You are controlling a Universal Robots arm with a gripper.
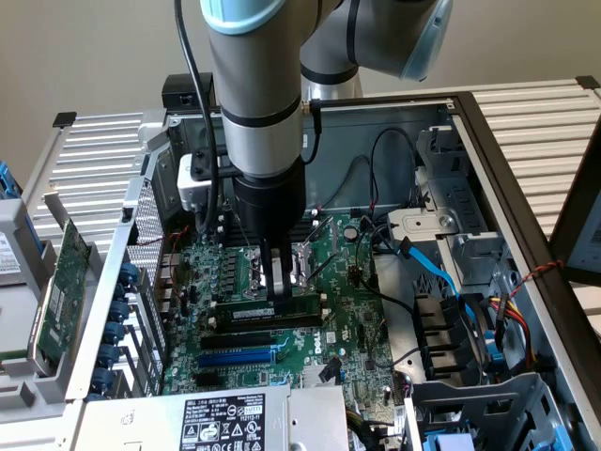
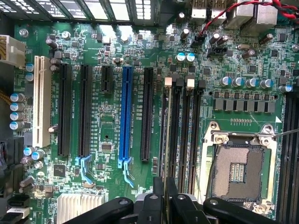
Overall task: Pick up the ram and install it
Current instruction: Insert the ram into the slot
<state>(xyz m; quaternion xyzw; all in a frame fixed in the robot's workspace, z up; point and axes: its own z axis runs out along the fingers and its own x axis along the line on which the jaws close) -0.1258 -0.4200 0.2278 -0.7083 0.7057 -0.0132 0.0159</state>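
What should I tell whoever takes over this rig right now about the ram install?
Gripper: shut on the ram, holding it on edge, lengthwise along the black memory slots beside the CPU socket.
Done: the ram is picked up and at the slots.
Left: I cannot tell whether it is fully seated. The gripper has not yet let go.

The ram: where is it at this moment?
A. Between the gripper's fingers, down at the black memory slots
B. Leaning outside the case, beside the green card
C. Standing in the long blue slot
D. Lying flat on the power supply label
A: the gripper is shut on the ram at the black memory slots beside the CPU socket; whether it is fully seated cannot be told.
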